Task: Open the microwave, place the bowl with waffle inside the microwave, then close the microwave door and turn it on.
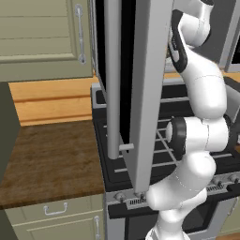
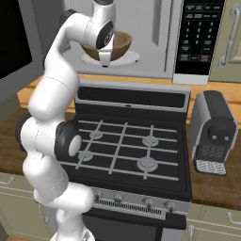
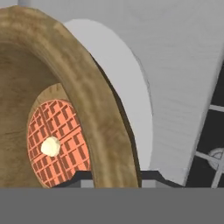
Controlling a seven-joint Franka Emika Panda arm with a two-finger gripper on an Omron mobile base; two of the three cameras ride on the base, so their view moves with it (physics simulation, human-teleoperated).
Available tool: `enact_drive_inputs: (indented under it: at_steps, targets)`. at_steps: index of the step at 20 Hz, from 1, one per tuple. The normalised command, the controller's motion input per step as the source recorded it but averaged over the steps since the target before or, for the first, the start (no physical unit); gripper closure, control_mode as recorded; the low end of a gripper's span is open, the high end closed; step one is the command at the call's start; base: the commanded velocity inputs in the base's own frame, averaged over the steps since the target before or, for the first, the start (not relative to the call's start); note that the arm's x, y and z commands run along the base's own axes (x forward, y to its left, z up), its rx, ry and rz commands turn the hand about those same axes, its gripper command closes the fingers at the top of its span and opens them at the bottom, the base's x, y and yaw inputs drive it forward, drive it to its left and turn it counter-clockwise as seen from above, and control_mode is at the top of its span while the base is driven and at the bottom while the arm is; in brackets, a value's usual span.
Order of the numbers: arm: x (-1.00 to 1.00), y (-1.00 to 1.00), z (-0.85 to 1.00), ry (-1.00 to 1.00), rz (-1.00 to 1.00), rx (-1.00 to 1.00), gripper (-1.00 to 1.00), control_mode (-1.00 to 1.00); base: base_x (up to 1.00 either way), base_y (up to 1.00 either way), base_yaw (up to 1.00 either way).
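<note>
Top centre of your right base view, the bowl [image 2: 120, 45] sits on the turntable [image 2: 132, 58] (waffle [image 3: 57, 142] inside); hand [image 2: 104, 60] grips its rim.

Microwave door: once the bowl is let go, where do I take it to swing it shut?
Take the microwave door by its vertical bar handle, probably coming from its outer glass face. It stands wide open over the stove, with the bar clear of the panel.

The white turntable [image 2: 134, 58] inside the microwave [image 2: 160, 37] carries the wooden bowl [image 2: 120, 44], the waffle [image 3: 54, 142] flat on the bowl's floor; the wood worktop [image 2: 214, 190] carries a dark coffee machine [image 2: 214, 134] just beside the stove [image 2: 129, 146].
</note>
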Motion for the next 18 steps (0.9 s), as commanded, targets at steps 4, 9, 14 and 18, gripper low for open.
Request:
enact_drive_inputs:
  at_steps: [4, 9, 14, 18]
  targets:
    - [0.79, -0.01, 0.0, 0.0, 0.0, 0.02, 1.0, -1.0, 0.0, 0.0, 0.0]
    - [0.57, 0.0, -0.04, -0.01, 0.0, 0.03, -1.0, -1.0, 0.0, 0.0, 0.0]
    - [0.04, -0.2, -0.07, -0.16, 0.0, 0.08, -1.0, -1.0, 0.0, 0.0, 0.0]
    - [-0.16, -0.28, -0.13, -0.4, 0.0, 0.18, -1.0, -1.0, 0.0, 0.0, 0.0]
